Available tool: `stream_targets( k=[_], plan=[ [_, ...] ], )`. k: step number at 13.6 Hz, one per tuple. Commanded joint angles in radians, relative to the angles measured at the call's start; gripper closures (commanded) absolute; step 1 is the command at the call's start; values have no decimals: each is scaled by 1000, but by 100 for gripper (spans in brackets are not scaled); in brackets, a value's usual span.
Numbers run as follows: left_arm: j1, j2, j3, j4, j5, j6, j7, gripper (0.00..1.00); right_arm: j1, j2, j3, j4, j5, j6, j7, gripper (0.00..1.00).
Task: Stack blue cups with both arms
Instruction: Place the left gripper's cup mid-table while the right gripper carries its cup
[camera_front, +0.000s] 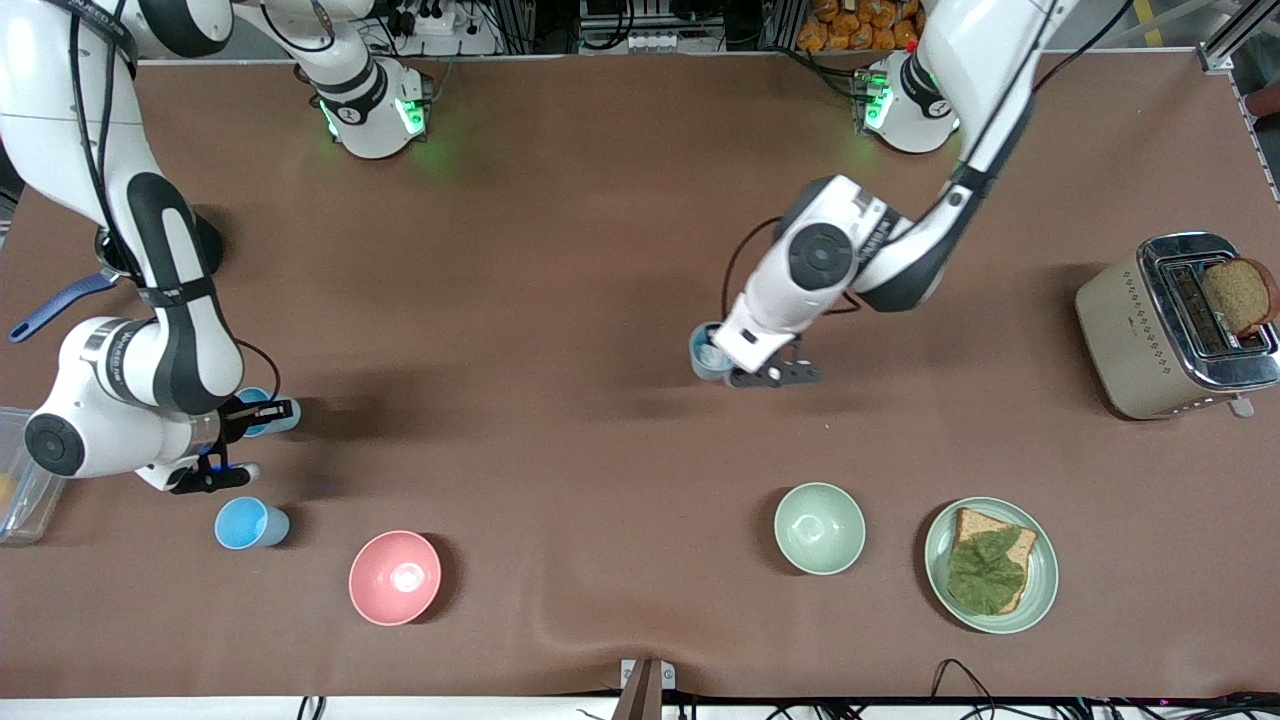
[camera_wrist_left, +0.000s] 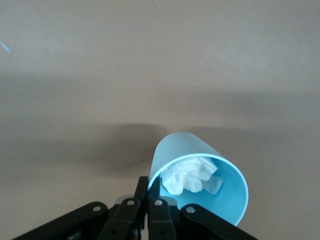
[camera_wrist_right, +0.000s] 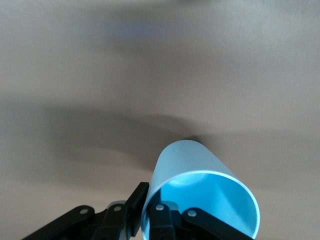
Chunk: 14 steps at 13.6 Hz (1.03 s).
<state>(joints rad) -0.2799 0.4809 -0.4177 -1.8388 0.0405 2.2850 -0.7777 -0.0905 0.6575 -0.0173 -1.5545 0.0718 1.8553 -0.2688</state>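
Left gripper (camera_front: 722, 366) pinches the rim of a dull grey-blue plastic cup (camera_front: 707, 352) holding crumpled tissue; right gripper (camera_front: 240, 435) clamps an empty light-blue plastic tumbler (camera_front: 262, 410).

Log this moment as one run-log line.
left gripper: shut on tissue-filled blue cup | right gripper: shut on empty blue cup | third cup: on table

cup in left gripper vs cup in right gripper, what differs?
The left gripper pinches the rim of a cup with crumpled white paper inside; the cup in the right gripper is empty. The left's looks duller grey-blue. Both are small tapered tumblers, gripped by the rim.
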Motion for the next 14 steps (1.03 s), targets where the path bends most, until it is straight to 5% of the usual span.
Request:
stream_targets(
  k=[1,7,8,9,10,14],
  plan=[
    [-89,33,11,42,7,-12,-113,100,29,-105,7,-18,2,-60,-10,100],
    [-183,174,14,182,73,-6,-268,98,290,-279,5,8,-14,-117,2,100],
    [-192,186,14,202,93,-6,-293,86,313,-279,8,25,-9,-116,8,100],
    [-193,188,16,207,102,-6,-304,53,351,-277,8,37,-9,-116,8,100],
    [-186,180,16,207,105,-7,-316,3,383,-277,5,46,-12,-114,10,100],
    [-130,90,22,208,107,-71,-327,0,466,-277,7,51,-9,-99,181,100]
  ],
)
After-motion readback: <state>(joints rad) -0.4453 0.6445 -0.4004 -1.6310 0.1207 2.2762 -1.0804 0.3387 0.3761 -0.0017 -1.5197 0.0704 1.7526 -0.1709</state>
